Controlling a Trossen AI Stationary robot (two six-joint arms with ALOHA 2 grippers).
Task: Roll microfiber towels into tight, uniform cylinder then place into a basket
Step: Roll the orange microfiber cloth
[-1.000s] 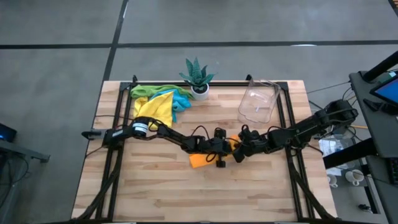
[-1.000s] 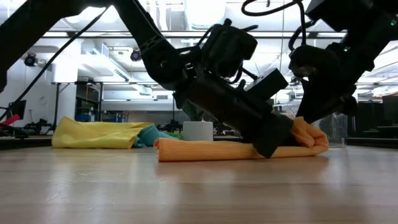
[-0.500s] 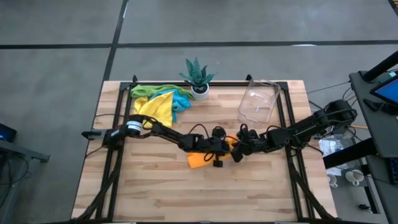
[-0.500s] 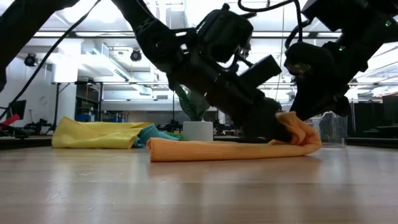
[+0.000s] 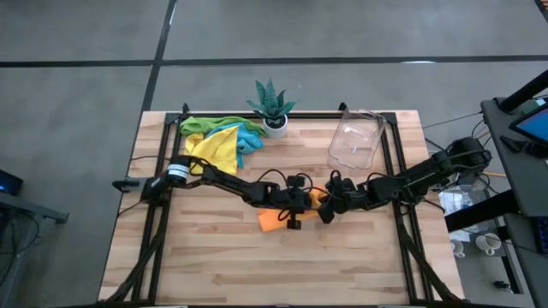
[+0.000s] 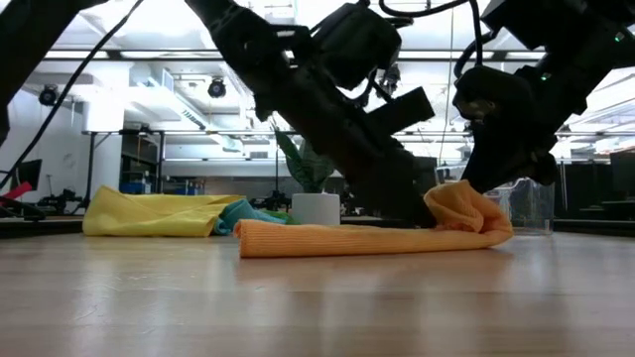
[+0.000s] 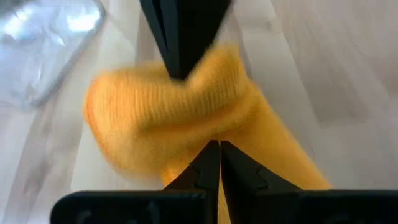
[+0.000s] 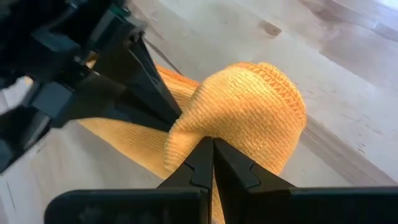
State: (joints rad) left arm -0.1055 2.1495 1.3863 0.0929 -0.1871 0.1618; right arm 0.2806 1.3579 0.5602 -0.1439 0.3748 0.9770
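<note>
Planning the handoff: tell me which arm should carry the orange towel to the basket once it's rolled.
Right. Both grippers are shut at the orange towel, but the basket sits on the right arm's side, nearer the right gripper than the left gripper.

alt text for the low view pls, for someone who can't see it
Two dark robot arms meet over an orange towel on a wooden table, its right end bunched up between their shut grippers. Behind lie a yellow towel and a white plant pot.
</note>
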